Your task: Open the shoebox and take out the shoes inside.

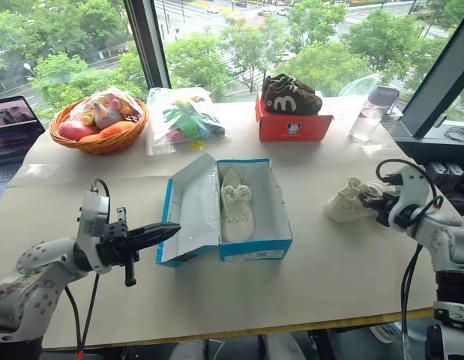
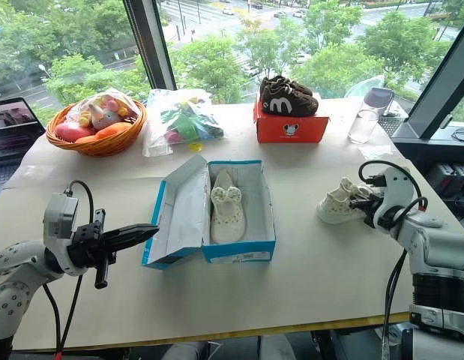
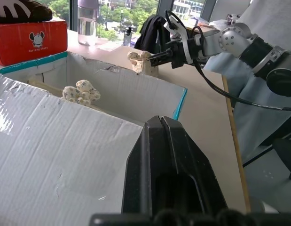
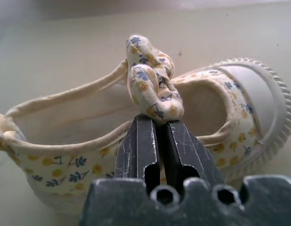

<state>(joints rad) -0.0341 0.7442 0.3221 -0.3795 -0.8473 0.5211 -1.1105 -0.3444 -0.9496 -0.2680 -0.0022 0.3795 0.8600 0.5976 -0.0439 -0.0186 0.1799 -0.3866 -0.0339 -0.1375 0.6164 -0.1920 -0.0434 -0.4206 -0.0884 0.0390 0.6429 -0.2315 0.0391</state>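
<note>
The blue shoebox (image 1: 254,247) lies open in the middle of the table, its lid folded back to the left. One cream shoe (image 1: 235,202) with a bow lies inside it. The other shoe (image 1: 344,202) rests on the table to the right of the box. My right gripper (image 1: 372,201) is at its right end; in the right wrist view the fingers (image 4: 138,141) pinch the shoe's side rim (image 4: 220,103) just below the bow. My left gripper (image 1: 168,231) is shut and empty, level, its tip close to the lid's left edge.
At the back of the table (image 1: 336,262) stand a wicker basket of toys (image 1: 100,124), a plastic bag (image 1: 179,116), a red-orange box (image 1: 293,126) with dark brown shoes on top, and a water bottle (image 1: 366,116). A laptop (image 1: 10,131) sits far left.
</note>
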